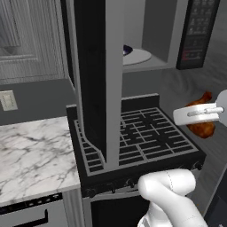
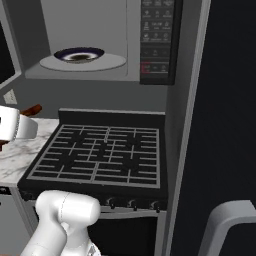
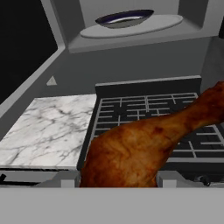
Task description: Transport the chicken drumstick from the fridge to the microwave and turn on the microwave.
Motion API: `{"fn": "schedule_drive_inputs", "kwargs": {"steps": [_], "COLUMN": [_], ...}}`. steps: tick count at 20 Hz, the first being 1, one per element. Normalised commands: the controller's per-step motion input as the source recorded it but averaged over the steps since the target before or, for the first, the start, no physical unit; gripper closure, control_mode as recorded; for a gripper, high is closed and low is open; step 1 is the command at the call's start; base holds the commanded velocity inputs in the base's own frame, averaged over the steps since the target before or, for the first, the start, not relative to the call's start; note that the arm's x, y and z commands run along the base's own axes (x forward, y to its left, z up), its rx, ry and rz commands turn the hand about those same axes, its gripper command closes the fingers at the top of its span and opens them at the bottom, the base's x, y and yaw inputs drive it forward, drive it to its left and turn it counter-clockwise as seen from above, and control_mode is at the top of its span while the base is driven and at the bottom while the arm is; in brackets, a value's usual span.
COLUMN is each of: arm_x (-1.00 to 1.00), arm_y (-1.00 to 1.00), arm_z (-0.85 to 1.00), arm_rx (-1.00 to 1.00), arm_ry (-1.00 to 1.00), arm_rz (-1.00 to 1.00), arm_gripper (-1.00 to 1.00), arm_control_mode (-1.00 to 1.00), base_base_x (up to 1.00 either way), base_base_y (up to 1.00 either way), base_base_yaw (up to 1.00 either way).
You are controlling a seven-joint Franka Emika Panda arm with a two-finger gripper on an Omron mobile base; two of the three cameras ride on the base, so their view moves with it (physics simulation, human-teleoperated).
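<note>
My gripper [image 3: 118, 179] is shut on the chicken drumstick [image 3: 144, 144], a glossy reddish-brown piece whose thick end sits between the fingers and whose thin end points up to the right. In the left base view the drumstick [image 1: 203, 127] hangs with the white hand [image 1: 197, 113] above the stove's right edge. The right base view shows the hand [image 2: 15, 125] at the far left, with a bit of drumstick [image 2: 32, 109] poking out. The microwave [image 2: 85, 30] is above the stove, its door [image 1: 95, 75] swung open. The fridge [image 2: 230, 100] stands dark on the right.
Inside the microwave, a dark-rimmed bowl [image 2: 79, 54] sits on the round turntable [image 2: 112, 62]. The button panel [image 2: 157, 40] is on the microwave's right. Below lies the black grated stove [image 2: 105, 155], with a marble counter [image 1: 33, 153] to its left.
</note>
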Motion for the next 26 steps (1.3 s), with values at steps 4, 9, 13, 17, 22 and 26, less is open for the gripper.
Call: {"fn": "schedule_drive_inputs", "kwargs": {"steps": [4, 9, 13, 17, 22, 26], "arm_x": [0.0, 0.0, 0.0, 0.0, 0.03, 0.1], "arm_y": [0.0, 0.0, 0.0, 0.0, 0.01, 0.0], "arm_z": [0.0, 0.0, 0.0, 0.0, 0.0, 0.14], "arm_rx": [0.0, 0.0, 0.0, 0.0, 0.0, 0.0], "arm_ry": [0.0, 0.0, 0.0, 0.0, -0.02, -0.06], "arm_rz": [0.0, 0.0, 0.0, 0.0, 0.0, 0.0], "arm_gripper": [1.0, 1.0, 1.0, 1.0, 1.0, 1.0], "arm_control_mode": [-1.0, -1.0, -1.0, -1.0, -1.0, -1.0], "base_base_x": [0.0, 0.0, 0.0, 0.0, 0.0, 0.0], "base_base_y": [0.0, 0.0, 0.0, 0.0, 0.0, 0.0], "base_base_yaw": [0.0, 0.0, 0.0, 0.0, 0.0, 0.0]}}
